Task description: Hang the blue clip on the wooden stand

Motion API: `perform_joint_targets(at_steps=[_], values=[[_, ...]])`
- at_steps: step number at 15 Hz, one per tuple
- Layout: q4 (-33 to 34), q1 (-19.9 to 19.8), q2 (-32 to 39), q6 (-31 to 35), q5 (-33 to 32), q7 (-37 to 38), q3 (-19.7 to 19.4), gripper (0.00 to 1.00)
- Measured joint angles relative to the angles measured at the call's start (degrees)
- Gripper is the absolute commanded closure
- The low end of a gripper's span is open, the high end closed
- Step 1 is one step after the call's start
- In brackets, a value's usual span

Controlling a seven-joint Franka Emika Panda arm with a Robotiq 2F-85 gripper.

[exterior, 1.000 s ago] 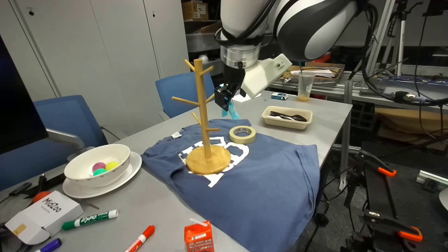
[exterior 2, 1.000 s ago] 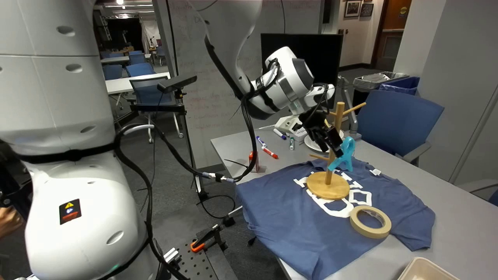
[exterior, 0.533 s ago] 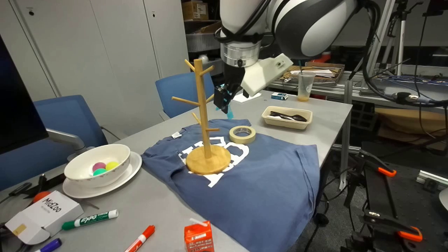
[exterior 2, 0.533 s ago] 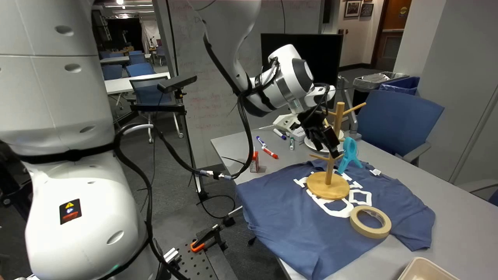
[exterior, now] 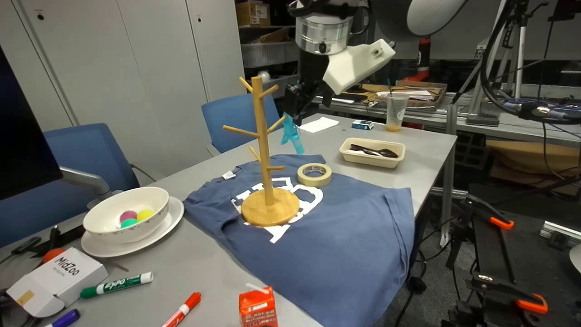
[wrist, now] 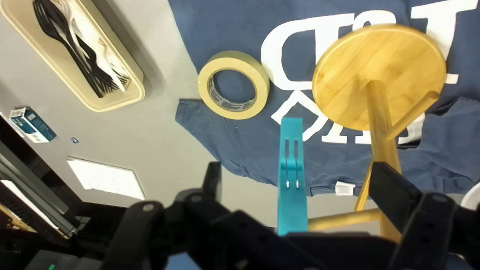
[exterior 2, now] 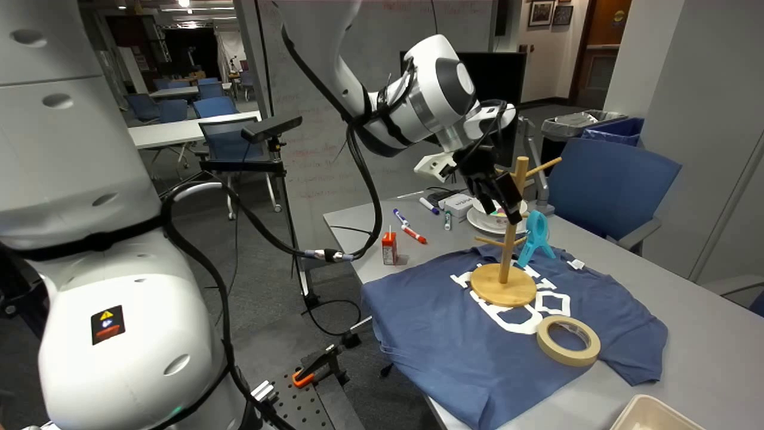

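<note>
On a peg [wrist: 343,220] of the wooden stand [exterior: 264,145] | blue clip [wrist: 292,198] hanging | fingers [wrist: 392,191] spread wide apart

Even light bathes the worktop [exterior: 199,259]; in the wrist view, a soft shadow [wrist: 142,56] edges the tray [wrist: 125,99] at ten o'clock, parted jaws blurred at six.

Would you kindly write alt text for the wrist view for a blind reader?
A cyan-blue plastic clip appears to hang on a peg of the wooden stand, framed by the open gripper. A blue T-shirt lies beneath, with a masking tape roll and cutlery tray nearby.
</note>
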Motion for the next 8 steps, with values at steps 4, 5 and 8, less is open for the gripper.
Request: perform_joint_targets(at_steps=[4,5,8], values=[[-2.27,-0.03,-5.41,-0.67,0.00,0.00,0.01,0.00],[-2.92,-0.07,-6.79,-0.68,0.00,0.00,0.02,0.00],[-5.00,-0.35,-10.88,-0.68,0.00,0.00,0.28,0.00]])
